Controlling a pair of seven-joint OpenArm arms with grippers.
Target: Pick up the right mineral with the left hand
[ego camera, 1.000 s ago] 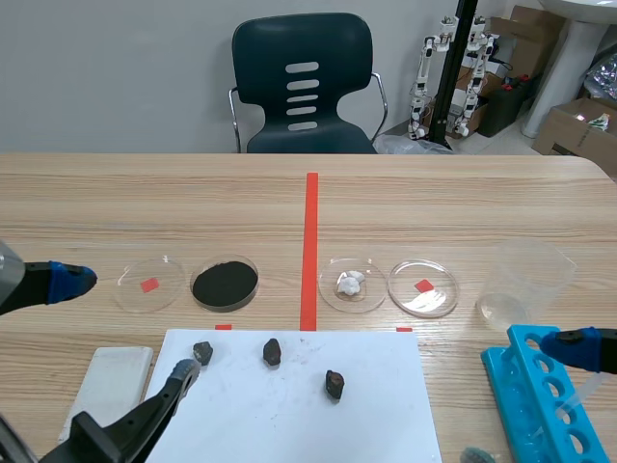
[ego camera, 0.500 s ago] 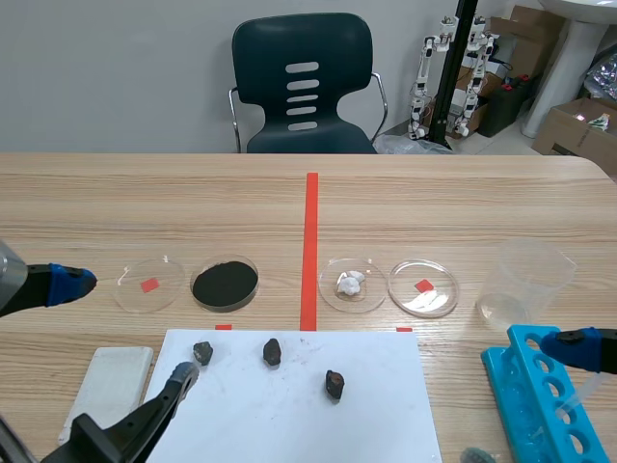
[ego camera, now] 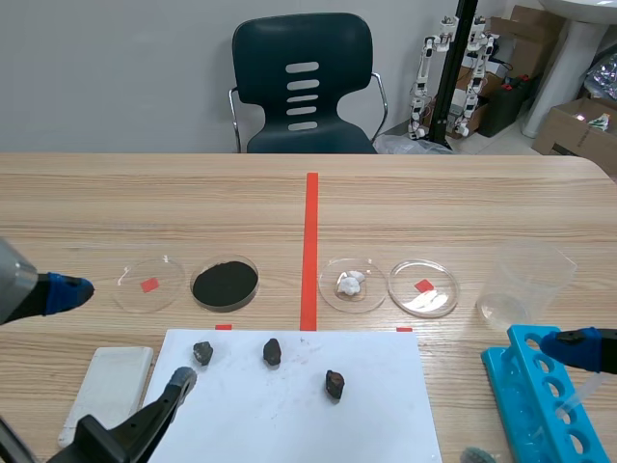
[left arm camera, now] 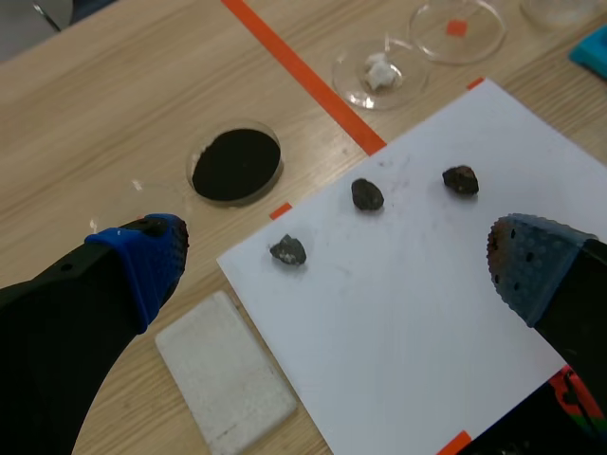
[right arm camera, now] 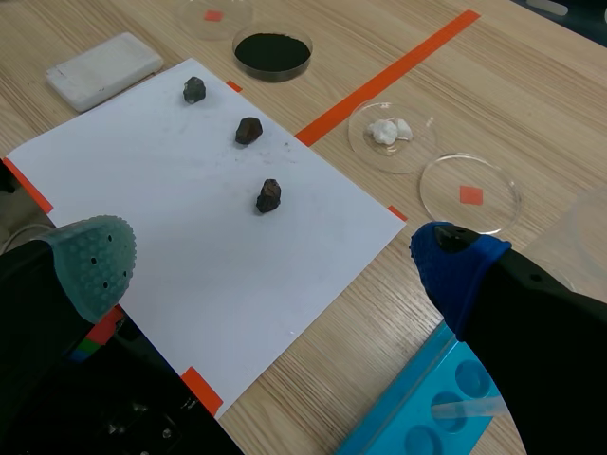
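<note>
Black left pincer (ego camera: 130,333), wide open and empty, has dipped slightly; the right mineral (ego camera: 335,384), at its three o'clock on white paper (ego camera: 289,420), lies untouched: approach barely begun.

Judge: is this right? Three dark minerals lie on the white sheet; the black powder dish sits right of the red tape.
No: the scene view shows the black powder dish left of the red tape. The rest holds.
</note>
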